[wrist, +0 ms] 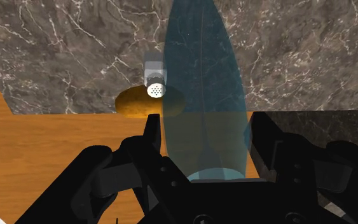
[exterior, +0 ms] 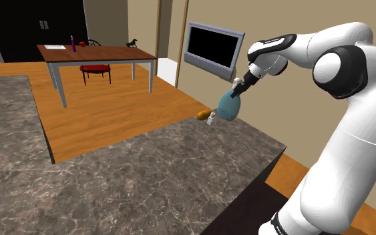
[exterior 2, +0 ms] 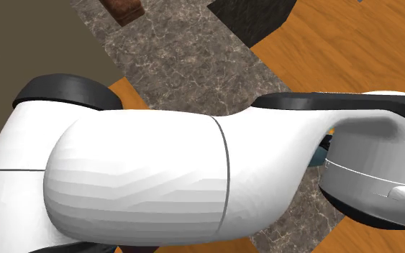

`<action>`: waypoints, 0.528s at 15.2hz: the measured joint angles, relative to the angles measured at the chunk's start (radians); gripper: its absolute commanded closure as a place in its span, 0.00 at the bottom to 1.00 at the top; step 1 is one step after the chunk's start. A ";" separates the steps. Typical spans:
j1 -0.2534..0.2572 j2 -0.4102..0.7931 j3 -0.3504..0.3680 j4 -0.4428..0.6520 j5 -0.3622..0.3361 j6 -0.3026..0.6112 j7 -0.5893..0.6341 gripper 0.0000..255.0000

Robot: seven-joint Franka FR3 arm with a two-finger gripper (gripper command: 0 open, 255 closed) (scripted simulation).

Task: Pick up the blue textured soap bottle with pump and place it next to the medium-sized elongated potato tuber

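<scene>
My gripper is shut on the translucent blue soap bottle, which hangs tilted just above the far edge of the dark marble counter. In the wrist view the bottle runs out from between my two fingers, which clasp its top. The orange-brown potato lies at the counter's edge, close beside the bottle's lower end. A small white piece with a dotted face sits over the potato; I cannot tell whether it is the bottle's pump. A sliver of blue peeks out behind the arm.
Beyond the counter a wooden floor holds a dining table and a red chair. A dark screen hangs on the wall behind the gripper. A brown block sits on the counter far off.
</scene>
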 measured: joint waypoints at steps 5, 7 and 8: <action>-0.003 0.029 0.007 -0.035 0.039 0.048 -0.037 1.00; -0.009 0.041 0.008 -0.049 0.057 0.065 -0.059 1.00; -0.010 0.047 0.010 -0.056 0.066 0.074 -0.067 1.00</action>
